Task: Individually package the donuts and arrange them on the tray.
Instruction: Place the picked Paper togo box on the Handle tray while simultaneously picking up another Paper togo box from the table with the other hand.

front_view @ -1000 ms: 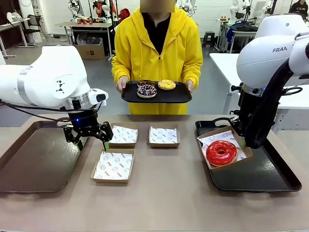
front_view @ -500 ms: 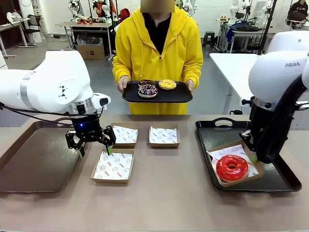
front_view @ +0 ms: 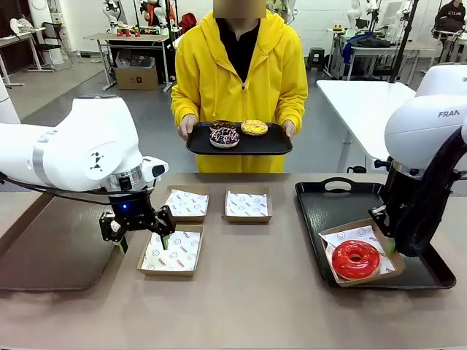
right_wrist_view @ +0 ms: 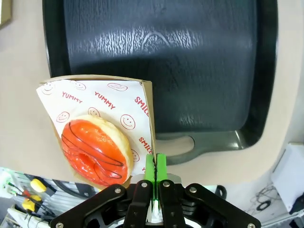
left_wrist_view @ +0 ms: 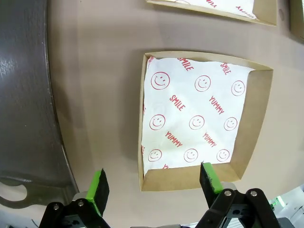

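Bright, even overhead light; soft shadows beside box (left_wrist_view: 251, 123); glare on tray (right_wrist_view: 161, 42) and donut (right_wrist_view: 95, 149); wrist views bowed at edges; sharp focus.

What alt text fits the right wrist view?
The right gripper, shut, pinches the wall of a paper-lined cardboard box holding a glossy red donut. A dark tray lies behind on the tan table.
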Controlling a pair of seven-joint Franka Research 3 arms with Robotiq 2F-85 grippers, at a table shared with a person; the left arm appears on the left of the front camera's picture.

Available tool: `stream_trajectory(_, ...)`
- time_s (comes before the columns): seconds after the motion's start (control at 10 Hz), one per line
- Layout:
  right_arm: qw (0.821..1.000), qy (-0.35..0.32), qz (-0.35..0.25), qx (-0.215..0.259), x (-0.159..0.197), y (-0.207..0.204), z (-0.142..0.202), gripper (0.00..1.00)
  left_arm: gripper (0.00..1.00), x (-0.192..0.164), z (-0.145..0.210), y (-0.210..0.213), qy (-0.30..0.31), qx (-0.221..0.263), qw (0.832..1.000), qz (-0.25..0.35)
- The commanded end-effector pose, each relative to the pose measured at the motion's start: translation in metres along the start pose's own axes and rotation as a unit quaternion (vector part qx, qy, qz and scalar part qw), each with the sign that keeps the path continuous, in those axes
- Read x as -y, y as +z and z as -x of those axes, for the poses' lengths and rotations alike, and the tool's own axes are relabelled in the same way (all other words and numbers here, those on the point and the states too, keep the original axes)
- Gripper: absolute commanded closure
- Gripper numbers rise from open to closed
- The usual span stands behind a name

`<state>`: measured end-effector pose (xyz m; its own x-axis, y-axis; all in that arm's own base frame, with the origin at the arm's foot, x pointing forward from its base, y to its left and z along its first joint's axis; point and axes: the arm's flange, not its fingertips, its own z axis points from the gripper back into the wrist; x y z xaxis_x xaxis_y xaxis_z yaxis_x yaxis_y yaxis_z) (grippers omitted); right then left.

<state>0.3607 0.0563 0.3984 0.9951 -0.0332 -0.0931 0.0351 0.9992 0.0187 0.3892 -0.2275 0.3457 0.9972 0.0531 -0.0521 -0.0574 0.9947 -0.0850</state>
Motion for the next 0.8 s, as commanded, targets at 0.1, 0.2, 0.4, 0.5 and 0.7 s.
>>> stream_trajectory(0.1, 0.999, -0.021, -0.027, 0.002, 0.001, -0.017, -0.018, 0.99, 0.00, 0.004, -0.001, -0.013, 0.008, 0.006, 1.000, -0.006)
stream_trajectory(0.2, 0.999, -0.027, -0.031, -0.005, 0.002, -0.022, -0.026, 0.99, 0.00, 0.003, -0.003, -0.016, 0.005, 0.001, 1.000, -0.008)
stream_trajectory(0.4, 0.999, -0.032, -0.036, -0.015, 0.004, -0.030, -0.032, 0.99, 0.00, 0.003, -0.005, -0.018, 0.005, 0.000, 1.000, -0.005)
stream_trajectory(0.5, 0.999, -0.031, -0.035, -0.016, 0.004, -0.031, -0.033, 0.99, 0.00, 0.004, -0.006, -0.019, 0.005, -0.002, 1.000, -0.003)
stream_trajectory(0.7, 0.999, -0.035, -0.031, -0.014, 0.005, -0.029, -0.036, 0.99, 0.00, 0.003, -0.008, -0.023, -0.002, -0.007, 1.000, -0.002)
